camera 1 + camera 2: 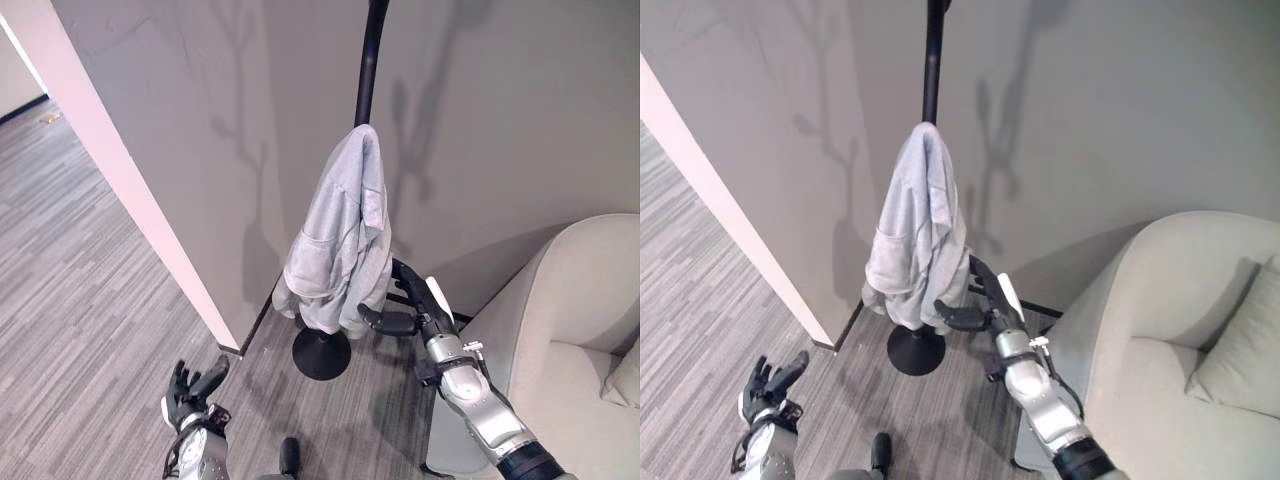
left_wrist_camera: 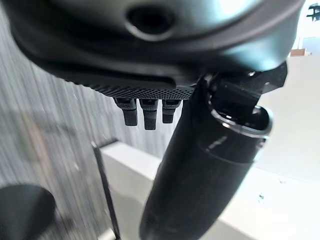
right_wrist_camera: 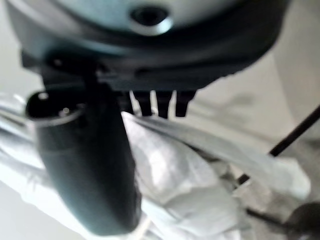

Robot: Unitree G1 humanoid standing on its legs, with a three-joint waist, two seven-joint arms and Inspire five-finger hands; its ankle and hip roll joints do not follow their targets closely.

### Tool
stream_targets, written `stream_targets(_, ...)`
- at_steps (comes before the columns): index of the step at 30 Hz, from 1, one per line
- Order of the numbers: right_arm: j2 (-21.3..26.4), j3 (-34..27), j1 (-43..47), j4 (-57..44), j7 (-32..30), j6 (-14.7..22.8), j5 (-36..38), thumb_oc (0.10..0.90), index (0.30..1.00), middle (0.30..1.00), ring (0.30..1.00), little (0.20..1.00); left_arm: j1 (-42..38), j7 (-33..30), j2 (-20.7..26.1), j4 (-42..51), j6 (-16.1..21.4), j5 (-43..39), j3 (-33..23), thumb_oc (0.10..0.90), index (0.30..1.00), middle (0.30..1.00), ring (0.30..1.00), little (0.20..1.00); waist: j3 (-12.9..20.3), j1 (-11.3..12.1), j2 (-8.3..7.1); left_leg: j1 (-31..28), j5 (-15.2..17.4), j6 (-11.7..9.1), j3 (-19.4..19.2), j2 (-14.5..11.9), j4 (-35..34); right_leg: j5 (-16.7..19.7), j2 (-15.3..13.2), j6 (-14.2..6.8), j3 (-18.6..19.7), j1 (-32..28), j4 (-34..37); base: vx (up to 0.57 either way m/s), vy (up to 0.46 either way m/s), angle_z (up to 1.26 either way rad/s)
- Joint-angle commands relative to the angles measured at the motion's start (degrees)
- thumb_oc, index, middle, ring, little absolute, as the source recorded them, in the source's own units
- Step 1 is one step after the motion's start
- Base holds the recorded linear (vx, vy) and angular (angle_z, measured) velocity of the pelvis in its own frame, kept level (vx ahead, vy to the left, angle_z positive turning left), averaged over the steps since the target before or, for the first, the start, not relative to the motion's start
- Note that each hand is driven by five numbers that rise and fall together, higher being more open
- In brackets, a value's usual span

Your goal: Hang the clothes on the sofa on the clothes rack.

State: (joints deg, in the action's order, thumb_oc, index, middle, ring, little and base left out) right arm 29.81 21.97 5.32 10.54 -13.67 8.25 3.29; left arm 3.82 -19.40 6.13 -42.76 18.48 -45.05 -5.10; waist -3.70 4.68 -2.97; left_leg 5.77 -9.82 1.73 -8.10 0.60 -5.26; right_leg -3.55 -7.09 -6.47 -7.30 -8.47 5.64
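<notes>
A light grey garment (image 1: 340,240) hangs draped on the black clothes rack (image 1: 367,70), whose round base (image 1: 321,353) stands on the floor by the wall. My right hand (image 1: 420,305) is open just right of the garment's lower hem, fingers straight and reaching behind the cloth, thumb pointing at its edge. The right wrist view has the grey cloth (image 3: 185,180) close past the straight fingers, with nothing pinched. Well above the floor on the left, my left hand (image 1: 190,390) hangs open and empty.
A light beige sofa (image 1: 580,300) with a cushion (image 1: 1240,350) stands right of the rack. The grey wall is directly behind the rack, and its white corner edge (image 1: 130,170) juts out on the left. Grey striped carpet (image 1: 70,280) stretches away to the left.
</notes>
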Motion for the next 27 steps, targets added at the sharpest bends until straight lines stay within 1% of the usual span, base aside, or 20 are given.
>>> stream_targets(1,0.9,-2.7,3.3,-4.7,0.4,5.7,-3.1,0.8,0.9,0.9,0.9,0.9,-3.2,4.6,2.7,1.5,2.7,0.3,4.1,0.8,0.9,0.9,0.9,0.9,4.3,1.7,-0.97,-2.3,8.3,-3.3,1.3,-2.7,0.5,-0.1,-1.3,-2.2,-3.7,0.5,-1.4,-0.01,-0.056,-0.13)
stream_targets(3,1.3,-4.2,2.1,-5.0,1.0,6.4,-2.8,0.8,0.9,0.9,0.9,0.9,-1.0,8.8,4.0,1.2,2.0,1.4,4.7,0.8,0.9,0.9,0.9,0.9,4.2,1.7,-0.89,-2.5,8.1,-3.5,1.2,-2.9,0.5,-0.2,-1.2,-2.1,-3.9,0.3,-1.5,-0.02,-0.051,-0.11)
stream_targets(4,1.2,-4.9,1.3,-5.0,1.5,6.7,-2.2,0.8,0.9,0.9,0.9,0.9,-0.7,10.5,4.3,0.3,2.0,0.7,4.1,0.8,0.9,0.9,0.9,0.9,4.2,1.7,-0.94,-2.5,8.0,-3.6,1.2,-3.0,0.6,-0.3,-1.1,-2.1,-3.9,0.3,-1.6,-0.02,-0.065,-0.1)
stream_targets(7,1.0,-7.3,-3.0,-6.1,4.4,7.5,0.7,0.8,0.9,0.9,0.9,0.9,-0.4,12.9,3.5,-3.5,1.6,-3.1,0.3,0.8,0.9,0.9,0.9,0.9,4.1,1.5,-1.01,-2.8,8.0,-3.9,1.0,-3.3,0.7,-0.6,-0.9,-1.9,-4.1,-0.1,-1.6,-0.02,-0.057,-0.03)
stream_targets(9,0.5,-8.8,-6.0,-6.6,7.0,8.4,5.3,0.8,0.9,0.9,0.9,0.9,-0.8,13.1,3.2,-7.9,1.3,-3.4,-1.9,0.8,0.9,0.9,0.9,0.9,4.1,1.1,-0.97,-3.0,7.9,-4.2,0.8,-3.6,0.8,-0.8,-0.7,-1.7,-4.1,-0.2,-1.6,-0.02,-0.059,-0.04)
stream_targets(10,-0.1,-9.9,-8.5,-5.6,8.5,9.0,8.8,0.8,0.9,0.9,0.9,0.9,-1.1,13.4,3.0,-12.6,0.8,-3.5,-4.1,0.8,0.9,0.9,0.9,0.9,4.1,0.6,-0.78,-3.2,7.8,-4.4,0.6,-3.8,0.8,-0.9,-0.6,-1.6,-4.1,-0.2,-1.7,-0.02,-0.05,-0.05)
stream_targets(11,-1.0,-10.6,-9.5,-4.6,8.8,9.4,10.3,0.8,0.9,0.9,0.9,0.9,-1.1,13.6,2.8,-14.3,0.8,-3.5,-4.9,0.8,0.9,0.9,0.9,0.9,4.0,0.3,-0.63,-3.4,7.8,-4.4,0.5,-3.8,0.8,-1.0,-0.5,-1.6,-4.0,-0.2,-1.8,-0.01,-0.042,-0.06)
stream_targets(13,-5.0,-12.7,-11.9,-0.2,10.5,10.9,18.4,0.8,0.9,0.9,0.9,0.9,-0.9,14.3,2.6,-19.1,0.5,-3.9,-6.1,0.8,0.9,0.9,0.9,0.9,4.0,-0.3,-0.23,-3.6,7.8,-4.6,0.2,-4.0,0.8,-1.1,-0.3,-1.5,-3.8,-0.2,-2.0,-0.01,-0.022,-0.06)
stream_targets(15,-11.1,-15.8,-13.9,5.5,11.6,12.4,29.2,0.8,0.9,0.9,0.9,0.9,-0.5,15.2,2.0,-22.9,-0.1,-5.1,-7.2,0.8,0.9,0.9,0.9,0.9,3.9,-0.9,0.2,-3.9,7.8,-4.6,-0.1,-4.2,0.8,-1.2,-0.1,-1.4,-3.7,-0.3,-2.1,-0.01,-0.007,-0.06)
stream_targets(16,-14.8,-17.2,-13.7,9.6,11.0,13.4,35.8,0.8,0.9,0.9,0.9,0.9,-0.4,15.3,1.7,-24.6,-0.4,-5.7,-7.4,0.8,0.9,0.9,0.9,0.9,3.9,-1.2,0.45,-4.1,7.8,-4.6,-0.2,-4.2,0.8,-1.2,-0.1,-1.4,-3.5,-0.2,-2.2,0.0,0.004,-0.11)
stream_targets(17,-17.9,-18.2,-14.0,13.2,10.6,13.6,40.8,0.8,0.9,0.9,0.9,0.9,-0.2,15.2,1.3,-26.5,-0.8,-5.8,-7.7,0.8,0.9,0.9,0.9,0.9,3.8,-1.5,0.67,-4.4,7.9,-4.6,-0.2,-4.2,0.8,-1.4,0.0,-1.3,-3.4,-0.4,-2.3,0.0,-0.003,-0.23)
stream_targets(18,-21.8,-19.7,-15.1,19.5,10.6,12.8,47.3,0.8,0.9,0.9,0.9,0.9,0.0,15.1,1.1,-29.8,-1.3,-5.3,-7.8,0.8,0.9,0.9,0.9,0.9,4.1,-1.9,1.05,-4.4,7.7,-4.8,-0.2,-4.3,0.7,-1.4,0.1,-1.1,-3.3,-0.1,-2.4,0.0,-0.013,-0.24)
stream_targets(19,-22.9,-19.7,-15.4,23.3,10.9,12.0,49.3,0.8,0.9,0.9,0.9,0.9,0.2,15.2,1.0,-30.9,-1.4,-5.1,-7.7,0.8,0.9,0.9,0.9,0.9,4.2,-1.9,1.08,-4.4,7.7,-4.9,-0.1,-4.3,0.7,-1.4,0.2,-1.0,-3.3,-0.1,-2.4,0.0,-0.013,-0.2)
stream_targets(20,-22.9,-19.7,-15.3,23.5,11.1,12.0,49.4,0.8,0.9,0.9,0.9,0.9,0.2,15.3,1.1,-31.0,-1.4,-5.1,-7.7,0.8,0.9,0.9,0.9,0.9,4.2,-2.0,1.06,-4.4,7.7,-4.9,-0.1,-4.3,0.7,-1.4,0.2,-1.0,-3.4,-0.1,-2.4,0.0,-0.013,-0.05)
stream_targets(21,-24.0,-19.9,-15.3,27.2,11.3,11.1,51.8,0.8,0.9,0.9,0.9,0.9,0.4,15.3,0.9,-31.4,-1.5,-4.9,-7.3,0.8,0.9,0.9,0.9,0.9,4.4,-2.0,1.1,-4.5,7.6,-5.1,0.0,-4.3,0.6,-1.4,0.3,-0.9,-3.4,-0.2,-2.4,0.0,0.0,0.0)
stream_targets(23,-25.7,-20.2,-14.5,35.0,12.2,7.7,57.8,0.8,0.9,0.9,0.9,0.9,0.5,15.5,0.6,-31.8,-2.0,-4.9,-6.1,0.8,0.9,0.9,0.9,0.9,4.5,-1.9,1.07,-4.5,7.4,-5.3,0.4,-4.3,0.6,-1.5,0.5,-0.6,-3.4,-0.3,-2.4,0.0,-0.022,0.03)
stream_targets(24,-26.2,-21.0,-13.5,39.9,12.3,6.6,59.9,0.8,0.9,0.9,0.9,0.9,0.3,15.5,0.6,-31.8,-2.2,-4.7,-5.3,0.8,0.9,0.9,0.9,0.9,4.5,-1.7,1.03,-4.4,7.4,-5.4,0.7,-4.3,0.6,-1.6,0.6,-0.5,-3.5,-0.4,-2.3,0.0,-0.034,0.0)
stream_targets(25,-27.1,-22.3,-11.5,48.5,12.4,4.0,63.7,0.8,0.9,0.9,0.9,0.9,-0.3,15.6,0.6,-31.5,-2.3,-4.3,-3.5,0.8,0.9,0.9,0.9,0.9,4.7,-1.2,1.1,-4.2,7.2,-5.5,1.3,-4.2,0.6,-1.8,0.8,-0.3,-3.7,-0.6,-2.2,0.0,-0.04,0.09)
stream_targets(27,-26.9,-24.7,-8.8,57.9,12.4,2.0,64.7,0.8,0.9,0.9,0.9,0.9,-1.1,16.0,0.4,-32.1,-2.5,-3.9,-1.8,0.8,0.9,0.9,0.9,0.9,4.8,-0.7,1.19,-4.0,7.1,-5.5,1.9,-4.0,0.6,-2.0,1.0,-0.1,-4.1,-0.9,-2.0,0.01,-0.029,0.23)
